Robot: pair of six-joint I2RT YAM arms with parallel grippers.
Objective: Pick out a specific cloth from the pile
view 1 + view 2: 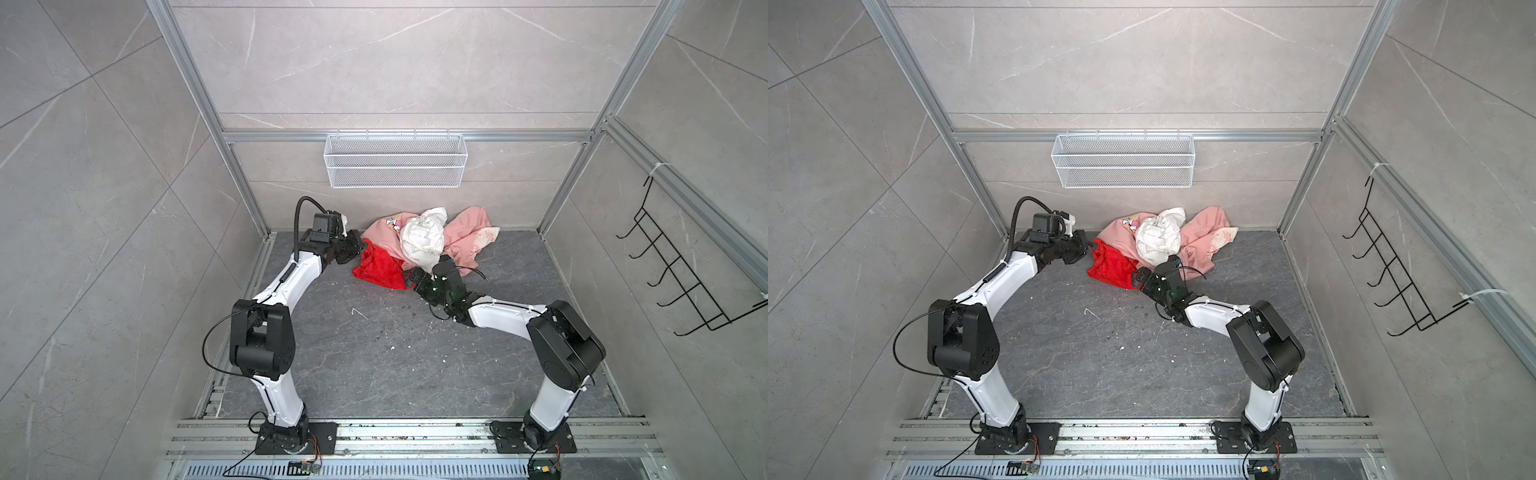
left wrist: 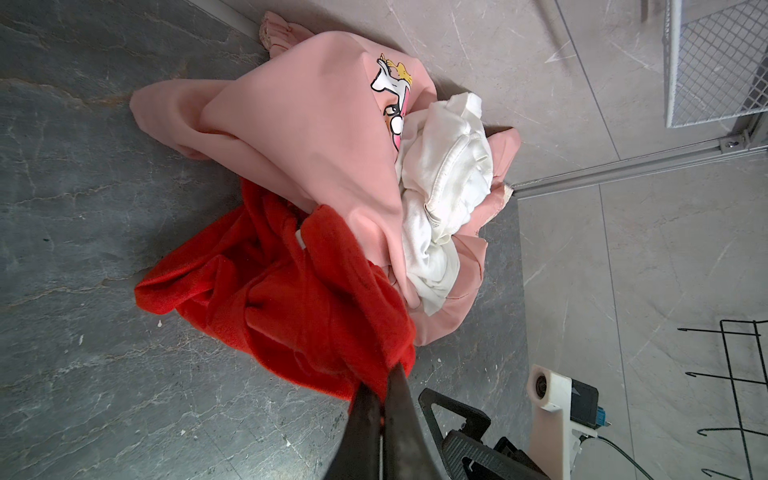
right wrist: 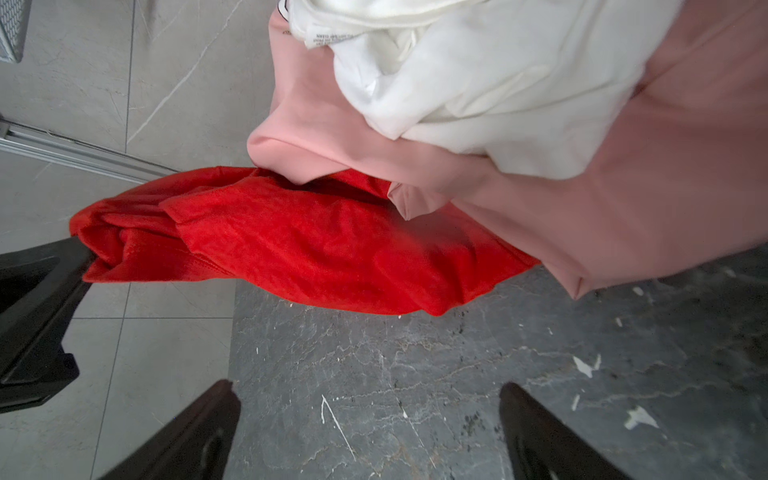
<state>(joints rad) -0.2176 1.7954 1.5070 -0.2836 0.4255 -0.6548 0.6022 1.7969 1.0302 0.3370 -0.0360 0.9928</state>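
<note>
Left hand (image 2: 384, 386) clamped on red cloth (image 2: 270, 291) edge — far end tucked under pink garment (image 2: 299, 124) beyond hand. Right hand (image 3: 368, 388) wide open, empty, cloth just ahead. Risk: pull drags pile (image 1: 424, 245) along — or thin pinch slips.

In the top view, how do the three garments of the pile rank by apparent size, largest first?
1. salmon-pink garment, clearly largest.
2. red cloth and white cloth look about alike; the pink one covers part of the red, so no ranking.
</note>
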